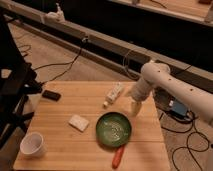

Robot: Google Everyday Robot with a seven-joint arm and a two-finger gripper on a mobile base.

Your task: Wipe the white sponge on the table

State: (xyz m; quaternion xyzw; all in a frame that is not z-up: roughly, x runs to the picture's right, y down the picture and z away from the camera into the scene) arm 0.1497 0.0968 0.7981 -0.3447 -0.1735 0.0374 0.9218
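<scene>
Table: one, its near edge cut by the frame's bottom. Arm: one, entering from the right, base out of frame. Claw: hangs over the table's right side, fingers down. We read the jaws as spread wide with nothing between them, though the tips are hard to part from the wood behind.

Bowl: one, green, just left of the claw and nearer us; contents unclear. Cup: one, white, far left of the claw, by the near corner. Bar: one, white, left of the claw, farther back.

Sponge: one, lying flat on the table, well left of the claw, about level with the bowl. Its long axis slants from far-left to near-right.

Black slab, red stick: one each; we cannot identify either.
</scene>
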